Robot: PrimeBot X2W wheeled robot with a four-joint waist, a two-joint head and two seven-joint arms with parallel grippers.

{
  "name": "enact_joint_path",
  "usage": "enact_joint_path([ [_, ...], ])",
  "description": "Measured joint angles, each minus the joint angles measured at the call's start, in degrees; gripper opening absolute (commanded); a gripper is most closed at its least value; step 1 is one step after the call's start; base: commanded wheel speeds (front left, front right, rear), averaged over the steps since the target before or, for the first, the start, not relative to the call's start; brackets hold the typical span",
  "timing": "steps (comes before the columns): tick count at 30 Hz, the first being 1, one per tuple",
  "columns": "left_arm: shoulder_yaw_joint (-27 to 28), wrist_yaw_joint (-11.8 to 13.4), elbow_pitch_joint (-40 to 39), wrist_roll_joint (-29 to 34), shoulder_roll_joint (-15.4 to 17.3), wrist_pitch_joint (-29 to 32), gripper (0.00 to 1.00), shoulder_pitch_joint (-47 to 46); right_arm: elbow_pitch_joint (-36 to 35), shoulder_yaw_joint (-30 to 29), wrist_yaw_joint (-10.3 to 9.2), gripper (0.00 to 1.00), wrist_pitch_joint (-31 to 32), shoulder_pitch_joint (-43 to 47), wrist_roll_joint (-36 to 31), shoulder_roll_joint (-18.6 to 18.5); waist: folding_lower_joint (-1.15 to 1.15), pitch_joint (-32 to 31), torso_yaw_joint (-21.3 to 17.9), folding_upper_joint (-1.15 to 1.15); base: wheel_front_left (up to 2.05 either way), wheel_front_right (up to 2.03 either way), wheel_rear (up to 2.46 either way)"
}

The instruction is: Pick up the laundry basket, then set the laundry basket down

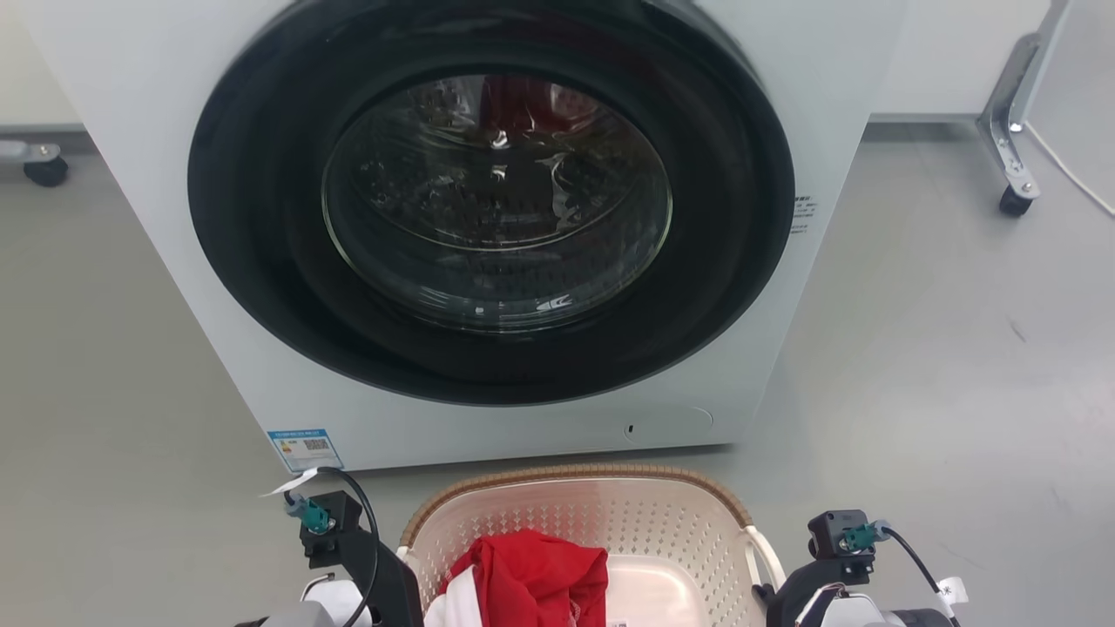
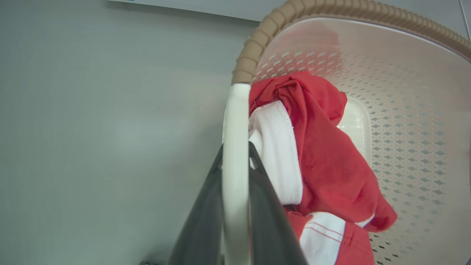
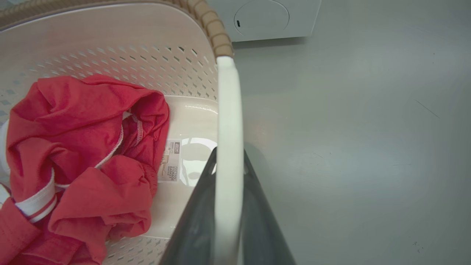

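The laundry basket (image 1: 627,514), cream and perforated with a brown woven-look rim (image 1: 575,473), sits low in the head view, just in front of the washing machine. A red and white garment (image 1: 531,579) lies inside it. In the left wrist view my left gripper (image 2: 235,147) is shut on the basket's white left handle (image 2: 235,110), one dark finger on each side. My right gripper (image 3: 229,151) is shut the same way on the white right handle (image 3: 228,103). Both arms (image 1: 348,544) (image 1: 827,557) flank the basket. I cannot tell whether the basket touches the floor.
The white washing machine (image 1: 157,174) stands close ahead, its round dark door (image 1: 496,200) shut, with something red behind the glass. A metal leg on a caster (image 1: 1010,196) is at the far right and another caster (image 1: 43,170) at the far left. Grey floor lies on both sides.
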Motion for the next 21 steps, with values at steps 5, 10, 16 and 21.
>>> enact_joint_path([
  [5,-0.01,0.13,0.25,-0.27,0.05,1.08,0.00,0.99,-0.11,0.87,0.00,0.00,1.16,0.87,1.56,-0.01,0.00,-1.48,-0.01,0.00,0.00,0.00,0.00],
  [10,-0.13,0.51,0.27,-0.59,0.07,2.05,0.00,1.87,-0.25,1.71,0.00,0.00,2.27,1.74,2.54,-0.02,0.00,-2.60,-0.02,0.00,0.00,0.00,0.00],
  [16,-0.29,0.78,0.36,-1.69,0.16,2.59,0.00,2.15,-0.35,2.50,-0.11,0.00,3.16,1.92,3.88,-0.02,0.01,-3.09,-0.03,0.01,0.00,0.00,0.00],
  [21,-0.32,1.08,0.42,-1.96,0.21,2.79,0.00,2.22,-0.54,3.38,-0.36,0.00,3.65,1.92,4.92,-0.03,0.01,-3.35,-0.11,0.01,0.00,0.00,0.00],
])
